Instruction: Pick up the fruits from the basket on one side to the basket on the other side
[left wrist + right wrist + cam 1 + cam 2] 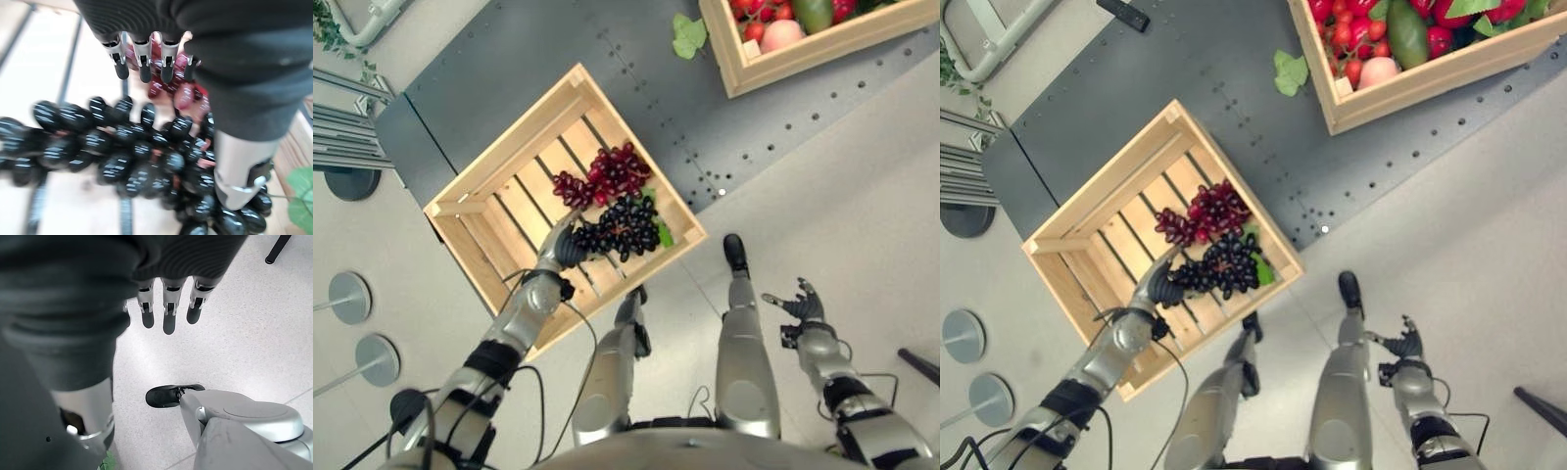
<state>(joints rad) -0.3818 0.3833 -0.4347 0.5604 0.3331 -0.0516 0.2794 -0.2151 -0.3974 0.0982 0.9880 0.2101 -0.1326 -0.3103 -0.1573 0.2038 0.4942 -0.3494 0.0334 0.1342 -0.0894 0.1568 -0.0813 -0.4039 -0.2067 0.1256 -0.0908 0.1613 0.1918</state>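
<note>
A light wooden slatted crate (509, 127) stands on a dark grey platform (558, 49). In it lie a bunch of red grapes (612, 171) and, nearer me, a bunch of black grapes (622, 227) with a green leaf. My left hand (560, 245) is down in the crate at the left end of the black grapes (122, 156), open, its fingers (142, 63) straight above the bunch and the thumb beside it. The red grapes (171, 83) show past the fingertips. A second crate (783, 59) at the far right holds mixed fruit. My right hand (800, 304) hangs open over the floor.
A loose green leaf (687, 34) lies on the platform between the crates. Two round stand bases (352, 294) sit on the floor at the left, below a metal rack (342, 127). A black leg (920, 364) crosses the floor at the right edge.
</note>
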